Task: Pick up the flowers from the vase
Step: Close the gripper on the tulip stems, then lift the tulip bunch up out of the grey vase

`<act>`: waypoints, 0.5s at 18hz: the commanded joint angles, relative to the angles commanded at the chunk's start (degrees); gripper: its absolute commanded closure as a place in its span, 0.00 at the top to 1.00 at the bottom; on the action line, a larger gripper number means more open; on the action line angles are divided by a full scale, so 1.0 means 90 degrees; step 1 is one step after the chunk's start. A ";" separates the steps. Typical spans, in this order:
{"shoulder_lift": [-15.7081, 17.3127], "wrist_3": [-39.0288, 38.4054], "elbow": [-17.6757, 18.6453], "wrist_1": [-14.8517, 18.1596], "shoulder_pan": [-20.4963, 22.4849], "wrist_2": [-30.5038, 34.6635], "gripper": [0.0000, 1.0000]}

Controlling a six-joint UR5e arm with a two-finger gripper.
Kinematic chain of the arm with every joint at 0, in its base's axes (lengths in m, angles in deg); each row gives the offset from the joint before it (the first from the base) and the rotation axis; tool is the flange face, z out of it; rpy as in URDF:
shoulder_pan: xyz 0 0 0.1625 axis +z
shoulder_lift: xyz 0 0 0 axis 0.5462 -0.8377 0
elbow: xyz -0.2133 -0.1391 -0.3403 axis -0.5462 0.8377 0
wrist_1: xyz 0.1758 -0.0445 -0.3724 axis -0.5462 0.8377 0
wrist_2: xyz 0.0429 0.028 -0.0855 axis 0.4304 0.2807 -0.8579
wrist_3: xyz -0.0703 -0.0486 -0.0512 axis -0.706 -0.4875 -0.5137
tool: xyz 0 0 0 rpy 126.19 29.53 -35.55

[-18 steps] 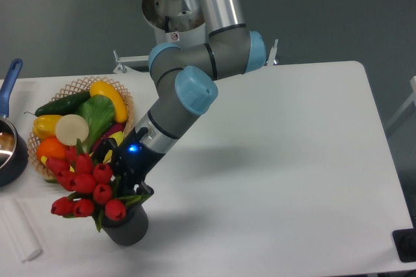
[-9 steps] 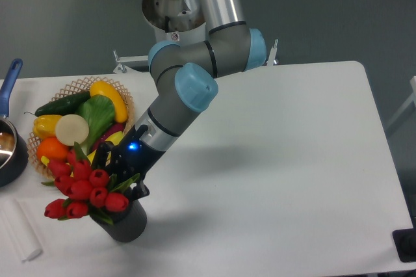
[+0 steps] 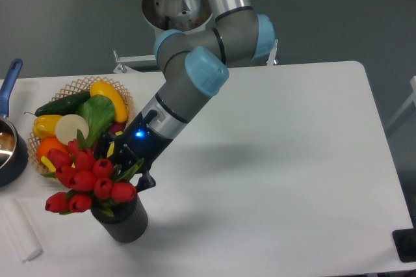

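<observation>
The flowers [image 3: 84, 179], a bunch of red tulip buds with green leaves, sit at the front left, spreading left over the rim of the vase. The vase [image 3: 127, 222] is dark grey and ribbed and stands upright on the white table. My gripper [image 3: 127, 170] comes down from the upper right, tilted, with its black fingers closed around the right side of the bunch, just above the vase rim. The stems are hidden behind the buds and the fingers, so I cannot tell whether they have left the vase.
A wicker basket [image 3: 123, 98] of toy fruit and vegetables stands behind the flowers. A dark pot with a blue handle [image 3: 10, 82] is at the left edge. A white block [image 3: 19, 233] lies at the front left corner.
The arm has lifted and shifted slightly right. The flower bunch has risen a little with the gripper and tilted more upright. The vase has stayed nearly in place.
</observation>
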 joint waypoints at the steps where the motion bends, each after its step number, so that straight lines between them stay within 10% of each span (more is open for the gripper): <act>1: 0.0059 -0.0127 -0.0029 0.0000 0.0029 -0.0117 0.41; 9: 0.0069 -0.0821 -0.0400 0.0000 0.0147 -0.0519 0.40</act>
